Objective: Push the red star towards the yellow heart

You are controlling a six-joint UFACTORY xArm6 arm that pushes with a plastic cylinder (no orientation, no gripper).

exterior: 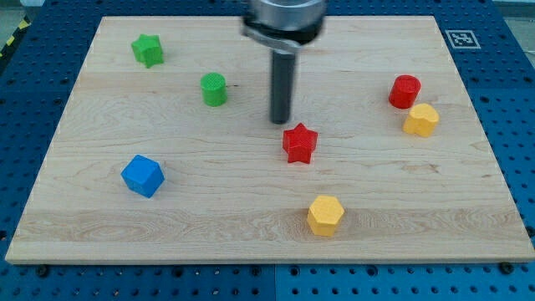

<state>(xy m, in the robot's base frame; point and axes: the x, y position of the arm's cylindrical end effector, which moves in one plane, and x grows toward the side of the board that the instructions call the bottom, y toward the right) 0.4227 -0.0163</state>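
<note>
**Rod tip just above and left of the red star on the wooden board**

No brand name or readable writing shows anywhere; the only marking is a small black-and-white square tag [459, 38] printed at the board's upper right corner.

The board [251, 226] is pale wood with fine grain running left to right, lying on a blue perforated table [518, 125].

Going from the left of the frame: a blue cube [142, 176] sits at lower left, its faces matte and sharp-edged. At upper left is a green star [147, 50], and to its right a green cylinder [214, 89] standing upright. All blocks look like smooth matte plastic.

Near the middle, the dark straight rod comes down from a blurred grey round mount at the top of the frame. There is no hand or claw to open or close, only the rod; my tip [280, 122] stands on the board just above and slightly left of the red star [299, 143], very close, though I cannot tell whether they touch.

Below and right of the star, near the bottom edge, is a yellow block with faceted sides [325, 215]. At the right, a red cylinder [405, 91] stands just beside the yellow heart [420, 120], well apart from the star.
</note>
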